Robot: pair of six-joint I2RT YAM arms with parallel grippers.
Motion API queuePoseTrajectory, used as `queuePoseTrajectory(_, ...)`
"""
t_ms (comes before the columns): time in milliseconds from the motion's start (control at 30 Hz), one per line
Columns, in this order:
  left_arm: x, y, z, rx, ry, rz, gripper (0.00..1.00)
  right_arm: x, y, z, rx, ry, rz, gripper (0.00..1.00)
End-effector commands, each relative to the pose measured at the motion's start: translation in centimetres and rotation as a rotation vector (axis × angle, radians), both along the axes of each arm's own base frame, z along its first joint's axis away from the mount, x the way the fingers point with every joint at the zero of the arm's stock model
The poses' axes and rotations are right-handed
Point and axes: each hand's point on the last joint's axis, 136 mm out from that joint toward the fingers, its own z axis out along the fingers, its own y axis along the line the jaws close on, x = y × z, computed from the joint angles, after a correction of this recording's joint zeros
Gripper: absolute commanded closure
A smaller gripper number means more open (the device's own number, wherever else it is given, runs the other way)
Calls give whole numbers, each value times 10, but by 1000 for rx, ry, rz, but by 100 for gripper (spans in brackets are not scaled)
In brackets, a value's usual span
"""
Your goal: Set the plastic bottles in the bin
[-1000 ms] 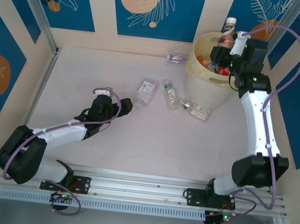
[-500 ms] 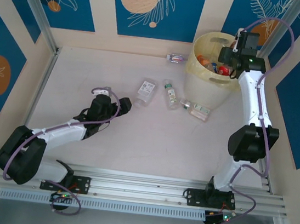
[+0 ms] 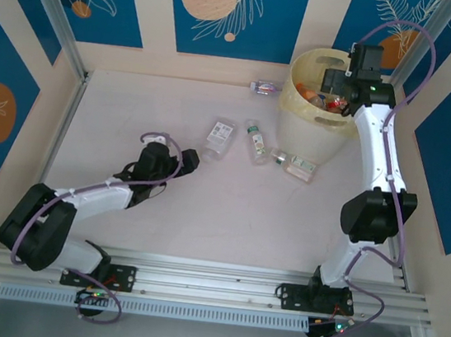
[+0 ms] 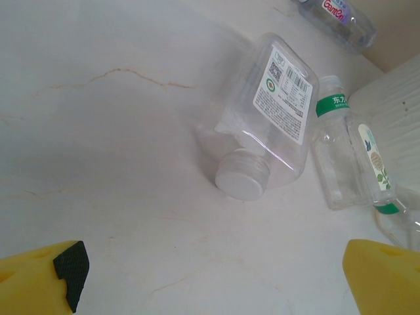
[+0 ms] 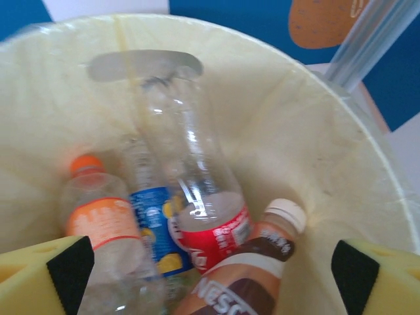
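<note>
The far left corner and the near middle of the surface (image 3: pixel 125 110) lie bare. At the far right corner stands the bin (image 3: pixel 303 135), with a square bottle (image 3: pixel 220 137), a green-labelled bottle (image 3: pixel 255 142) and a third bottle (image 3: pixel 295 165) in a row before it, narrow gaps between. A small bottle (image 3: pixel 263 87) lies at the far edge beside the bin. Inside, piled bottles (image 5: pixel 197 216) cover the bottom, free room above.

Right jaws over bin (image 3: pixel 305 122); left jaws near square bottle (image 3: pixel 220 137); three more bottles (image 3: pixel 254 142) on table (image 3: pixel 134 107).
</note>
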Motion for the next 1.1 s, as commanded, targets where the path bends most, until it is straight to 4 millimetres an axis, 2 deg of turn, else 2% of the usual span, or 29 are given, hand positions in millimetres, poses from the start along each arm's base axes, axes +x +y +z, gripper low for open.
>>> queuePoseTrajectory(0, 10, -8, 9, 1, -5, -51, 0, -16, 20, 35, 64, -103, 62, 1)
queuePoseTrajectory(167, 16, -17, 5, 43, 20, -106, 0, -30, 37, 50, 159, -180, 124, 1)
queuePoseTrajectory(267, 22, -31, 4, 77, 20, -185, 0, -43, 49, 55, 232, -196, 165, 1)
queuePoseTrajectory(400, 35, -35, -13, 225, 99, -245, 0, -70, 70, 69, 351, -249, 236, 1)
queuePoseTrajectory(567, 55, -48, -22, 364, 118, -285, 0, -106, 94, 72, 471, -322, 328, 1)
queuePoseTrajectory(700, 68, -63, -34, 504, 120, -343, 0, -126, 95, 66, 495, -330, 332, 1)
queuePoseTrajectory(900, 82, -92, -56, 640, 169, -446, 0, -138, 85, 56, 448, -312, 293, 1)
queuePoseTrajectory(1067, 99, -88, -74, 751, 227, -399, 0, -144, 82, 53, 433, -301, 285, 1)
